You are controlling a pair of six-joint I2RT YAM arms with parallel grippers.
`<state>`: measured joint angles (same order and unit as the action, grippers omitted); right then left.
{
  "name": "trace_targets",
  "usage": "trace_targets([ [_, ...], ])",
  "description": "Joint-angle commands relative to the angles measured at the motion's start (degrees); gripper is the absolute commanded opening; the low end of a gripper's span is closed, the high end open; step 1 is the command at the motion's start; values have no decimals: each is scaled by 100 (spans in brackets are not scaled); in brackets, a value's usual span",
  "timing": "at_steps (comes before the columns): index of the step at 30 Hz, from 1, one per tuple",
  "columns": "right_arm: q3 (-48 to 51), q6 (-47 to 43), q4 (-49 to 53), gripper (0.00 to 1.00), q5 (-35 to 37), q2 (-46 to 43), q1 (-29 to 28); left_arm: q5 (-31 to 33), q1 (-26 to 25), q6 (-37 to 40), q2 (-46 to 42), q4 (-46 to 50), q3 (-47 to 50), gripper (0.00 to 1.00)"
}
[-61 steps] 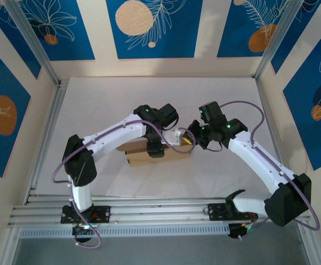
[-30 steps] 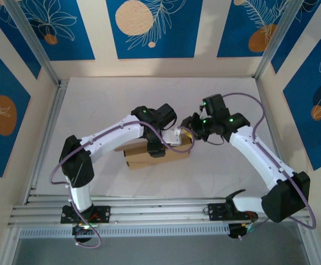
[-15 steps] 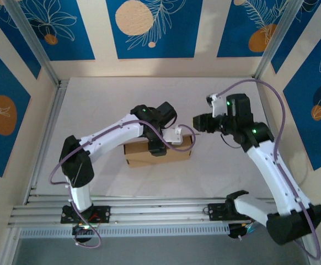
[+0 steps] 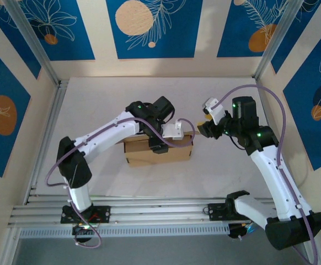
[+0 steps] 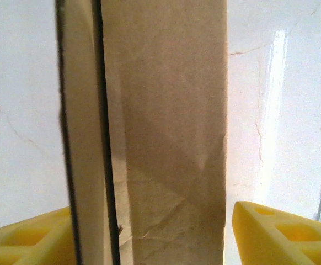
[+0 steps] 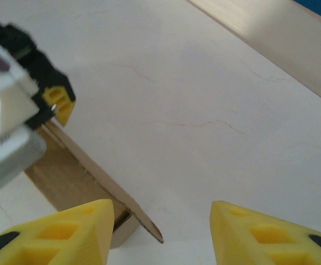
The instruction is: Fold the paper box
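Observation:
The paper box [image 4: 174, 153] lies near the middle of the table, brown cardboard with raised walls and its top still open. My left gripper [image 4: 156, 144] comes down on it from above, about halfway along. In the left wrist view the cardboard [image 5: 166, 138] fills the space between the two yellow fingers [image 5: 282, 234], which close on it from both sides; a thin flap [image 5: 80, 138] stands along its left edge. My right gripper [image 4: 204, 128] hangs open and empty just off the box's right end. In the right wrist view the gripper [image 6: 163, 232] frames bare table, with the box's corner [image 6: 89, 176] at its left finger.
White table [image 4: 111, 102] lies open behind and to the left of the box. Metal rails [image 4: 149, 212] run along the near edge, and patterned walls close in the other sides. The left arm's wrist camera [image 6: 6, 110] sits close to the right gripper.
My right gripper has pulled back to the right, away from the box's end, and opened wider. The left gripper has stayed on the box, which has barely shifted.

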<state>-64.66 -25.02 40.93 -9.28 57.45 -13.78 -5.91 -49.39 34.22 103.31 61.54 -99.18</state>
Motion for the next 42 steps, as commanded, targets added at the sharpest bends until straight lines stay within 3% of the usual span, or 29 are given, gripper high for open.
trace_targets([
  [1,62,-1285,501,51,-517,-99,17,84,52,-107,-197,-196,-85,61],
  [9,92,-2148,888,51,-471,475,40,266,61,-275,-545,-907,558,49],
  [23,-73,-2298,700,46,470,1458,-563,318,153,-269,-811,-1441,1058,38],
  [30,-641,-1511,1117,16,710,1900,-686,284,175,-327,-848,-1529,1090,25],
  [37,-781,-473,1309,16,975,1855,-846,267,175,-349,-814,-1592,1120,9],
  [42,-756,-345,1578,24,1162,1860,-881,296,175,-354,-719,-1576,1089,0],
])
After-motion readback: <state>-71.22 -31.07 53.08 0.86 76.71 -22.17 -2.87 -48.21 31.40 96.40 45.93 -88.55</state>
